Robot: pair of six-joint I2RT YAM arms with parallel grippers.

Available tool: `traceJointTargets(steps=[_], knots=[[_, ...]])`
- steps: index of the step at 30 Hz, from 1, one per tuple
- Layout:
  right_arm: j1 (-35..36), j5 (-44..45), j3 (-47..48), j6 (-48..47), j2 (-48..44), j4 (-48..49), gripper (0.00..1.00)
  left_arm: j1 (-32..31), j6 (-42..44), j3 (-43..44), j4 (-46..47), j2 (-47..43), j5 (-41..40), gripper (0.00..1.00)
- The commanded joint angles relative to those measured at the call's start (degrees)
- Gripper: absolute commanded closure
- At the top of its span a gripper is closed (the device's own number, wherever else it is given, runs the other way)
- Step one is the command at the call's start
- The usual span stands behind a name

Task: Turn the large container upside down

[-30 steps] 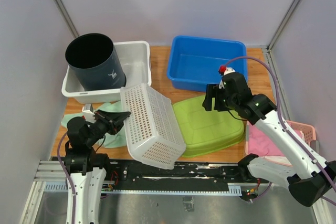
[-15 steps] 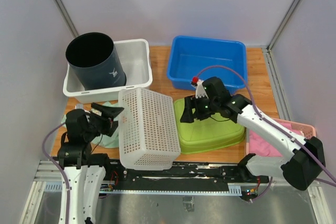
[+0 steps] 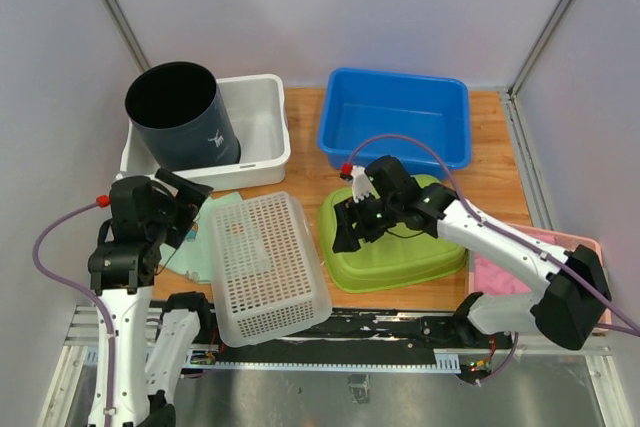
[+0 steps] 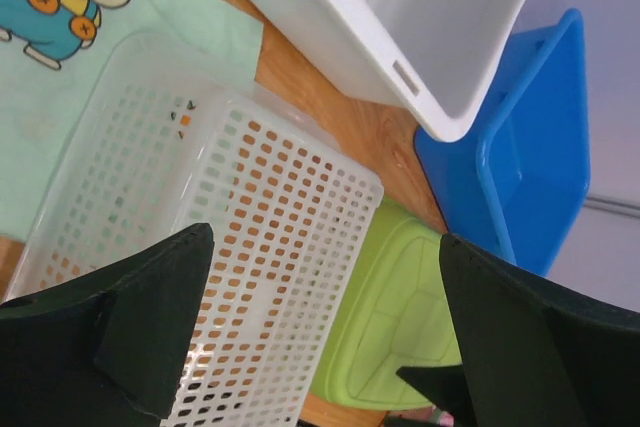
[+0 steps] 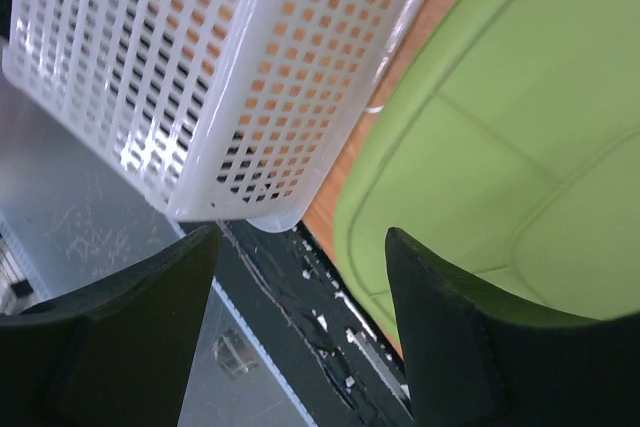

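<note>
The large container, a white perforated basket (image 3: 265,267), lies near the table's front edge with its perforated base facing up and its wider rim down. It fills the lower left of the left wrist view (image 4: 250,277) and the upper left of the right wrist view (image 5: 200,67). My left gripper (image 3: 192,205) hangs to the basket's left, above it, open wide (image 4: 322,247) and holding nothing. My right gripper (image 3: 348,232) is open (image 5: 300,237) over the gap between the basket and a lime green tub (image 3: 400,247), touching neither.
The lime green tub (image 5: 500,97) lies bottom up to the basket's right. A dark round bin (image 3: 180,117) stands in a white tub (image 3: 265,122) at the back left, beside a blue tub (image 3: 395,122). A mint cloth (image 3: 190,247) lies under the basket's left side. A pink basket (image 3: 520,272) sits at the right.
My left gripper opened, let go of the basket and drew back left. The basket dropped from tilted on edge to flat, base up. My right arm swung left and down to the green tub's near corner.
</note>
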Motion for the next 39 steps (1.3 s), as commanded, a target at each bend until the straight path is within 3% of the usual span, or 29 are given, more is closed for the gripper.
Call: traceJointTargets(steps=[1,4,8,13,20,24,31,39], knots=[[10.1,3.4,0.4,-9.5,-4.2,-4.8,0.3,-0.2,8.3,6.0,2.0,3.2,-2.8,0.01],[22.0,14.1,-1.9,-10.9,-5.9,-2.8,0.3,-0.2,11.2,8.8,4.8,6.7,0.2,0.01],[31.7,27.7,-3.9,-10.0,-6.2,1.6,0.27,-0.2,13.1,12.9,7.9,10.5,2.2,0.01],[37.0,37.5,-3.5,-9.0,-2.2,8.9,0.18,-0.2,14.4,15.2,10.7,12.1,2.1,0.01],[44.2,48.1,4.4,-11.6,9.7,12.0,0.13,-0.2,14.8,15.6,14.6,12.7,3.3,0.01],[45.9,50.5,5.4,-12.5,12.6,15.0,0.12,-0.2,15.4,15.4,15.0,13.3,3.9,0.01],[44.6,70.0,11.1,-4.7,20.8,12.1,0.13,-0.2,15.1,14.8,16.5,13.5,4.0,0.01],[36.9,65.9,17.5,8.3,27.4,4.7,0.15,-0.2,15.3,15.1,17.5,14.5,5.0,0.01]])
